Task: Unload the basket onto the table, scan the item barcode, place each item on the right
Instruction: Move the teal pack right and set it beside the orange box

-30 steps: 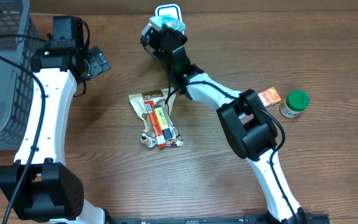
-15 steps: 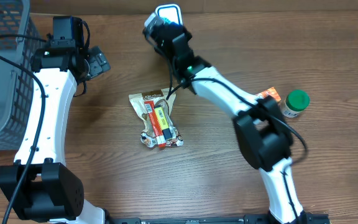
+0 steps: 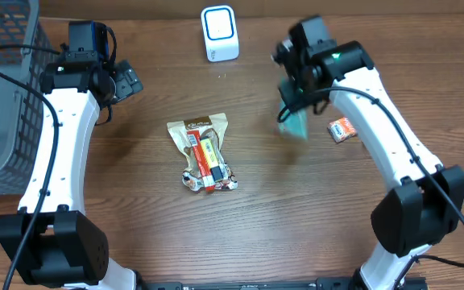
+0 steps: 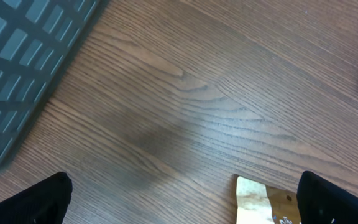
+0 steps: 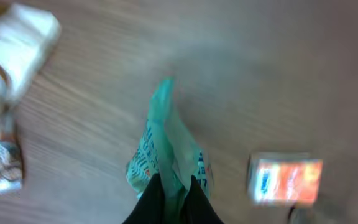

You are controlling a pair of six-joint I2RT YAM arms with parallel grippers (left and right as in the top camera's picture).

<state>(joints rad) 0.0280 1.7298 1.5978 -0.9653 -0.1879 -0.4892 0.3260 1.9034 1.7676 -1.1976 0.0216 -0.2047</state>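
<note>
A teal packet point(image 3: 296, 126) hangs pinched in the right tool point(image 3: 294, 103) over the worktop point(image 3: 296, 234).

The tool's jaws are closed tight on one end of the packet, a crumpled printed film that looks blurred from overhead; the right wrist view point(image 5: 166, 146) shows its free tip pointing away from the tool. It hangs clear of the wood. A small orange box point(image 3: 342, 129) lies near the tool on its right, and a pile of snack packets point(image 3: 204, 155) lies further off on its left. The white scanner point(image 3: 219, 33) stands well apart, beyond the tool. The left tool point(image 3: 127, 81) is wide open and holds nothing, with the grey basket point(image 3: 2, 97) beside it.
</note>
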